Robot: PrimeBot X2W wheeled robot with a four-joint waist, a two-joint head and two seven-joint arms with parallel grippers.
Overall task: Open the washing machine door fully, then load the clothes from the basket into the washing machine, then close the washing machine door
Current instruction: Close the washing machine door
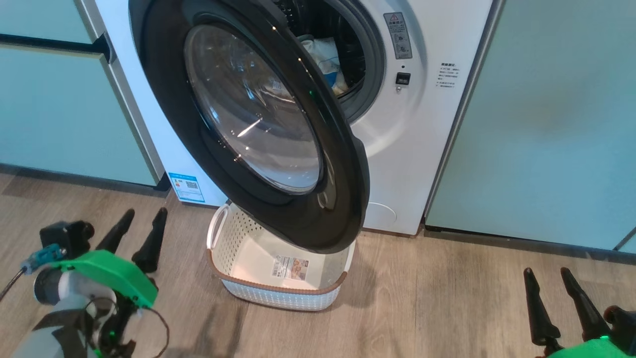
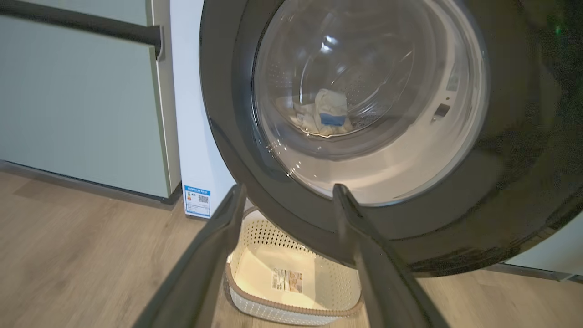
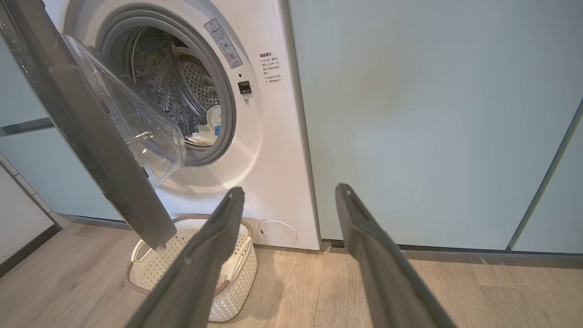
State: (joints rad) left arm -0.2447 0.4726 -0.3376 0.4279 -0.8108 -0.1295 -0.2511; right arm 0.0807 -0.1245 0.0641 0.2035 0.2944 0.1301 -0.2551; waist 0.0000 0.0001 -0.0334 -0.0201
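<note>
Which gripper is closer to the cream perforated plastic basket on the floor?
Left. The left gripper hovers just left of the cream perforated basket; the right gripper is much farther off to its right.

Wood-plank floor. The cream perforated basket stands on it just before the foot of the white washing machine, which pale green cabinets flank.

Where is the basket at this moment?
The basket stands on the wooden floor at the head view's lower centre, right below the open washing machine door.
</note>
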